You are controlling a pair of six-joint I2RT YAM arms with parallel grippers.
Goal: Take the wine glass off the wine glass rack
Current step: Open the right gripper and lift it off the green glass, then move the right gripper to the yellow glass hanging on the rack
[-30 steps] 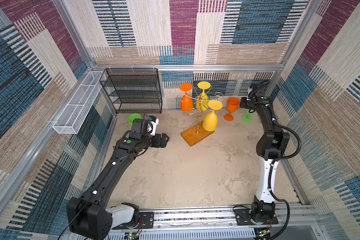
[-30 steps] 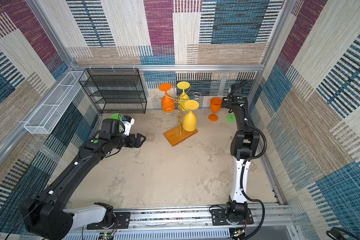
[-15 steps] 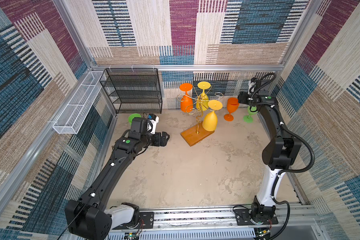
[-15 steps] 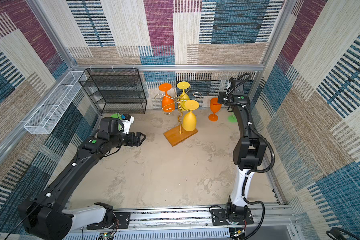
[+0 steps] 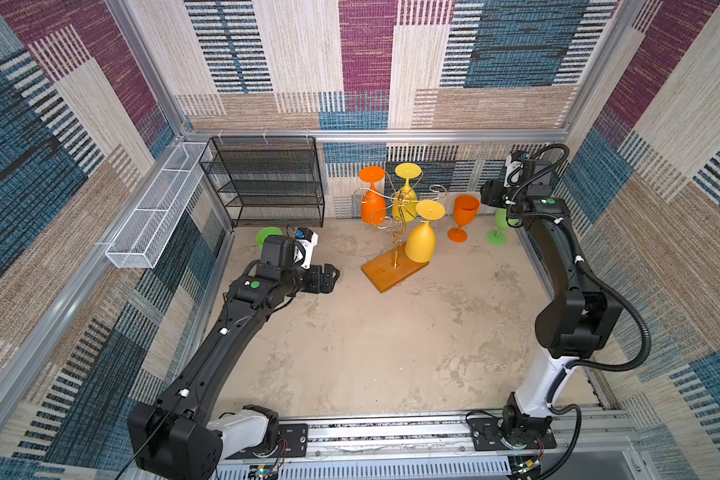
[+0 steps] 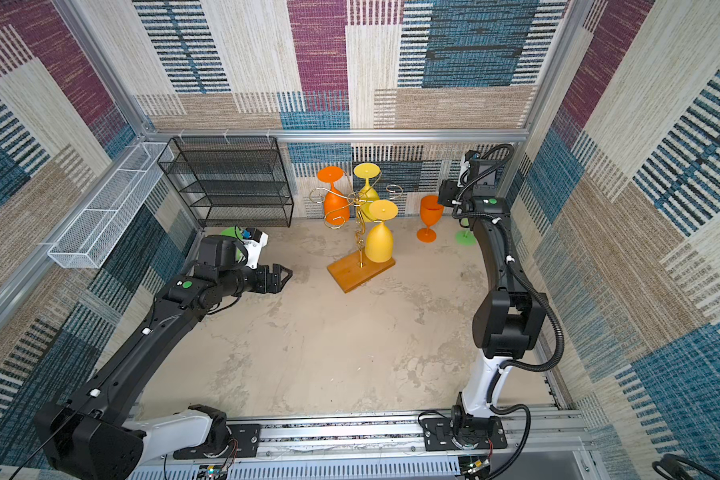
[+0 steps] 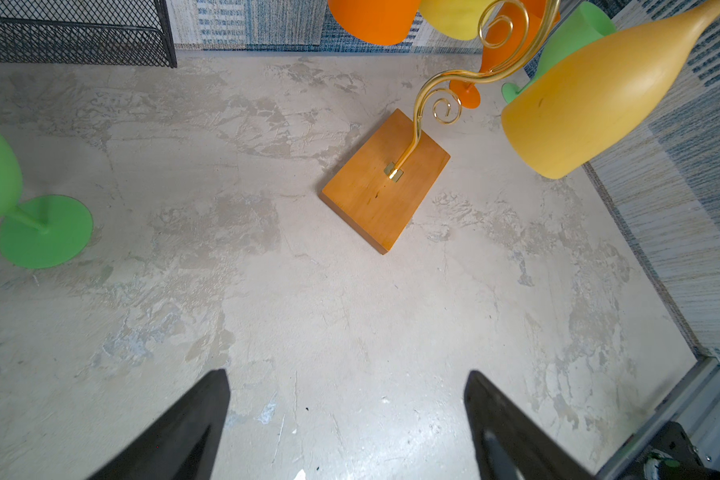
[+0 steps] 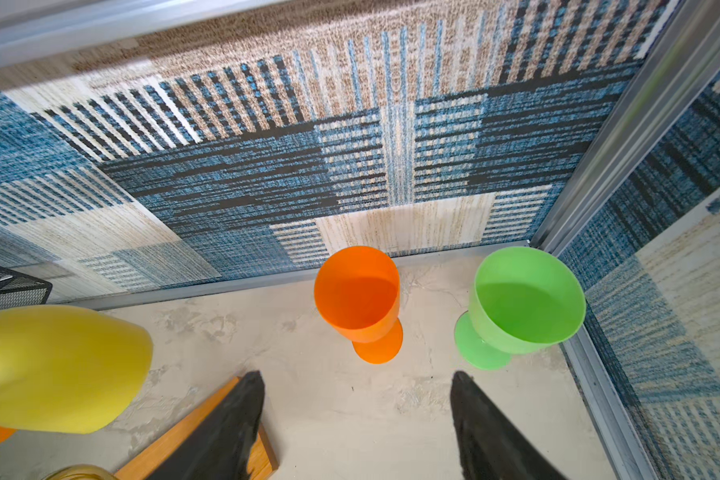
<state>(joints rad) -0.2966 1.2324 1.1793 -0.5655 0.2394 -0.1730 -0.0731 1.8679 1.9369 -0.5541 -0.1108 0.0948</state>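
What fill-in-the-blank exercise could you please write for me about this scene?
1. The glasses hanging upside down on the rack number ___.
2. The upright glass by the right wall, beside the orange glass, is coloured ___.
3. The left gripper has its jaws ___.
Missing words: three; green; open.

Wine glass rack (image 5: 393, 272) on the tabletop (image 5: 370, 353), shelf unit (image 5: 266, 183) at ten o'clock, standing glass (image 5: 464, 212) and second glass (image 5: 496, 237) at two o'clock, third glass (image 5: 269, 236) at nine o'clock.
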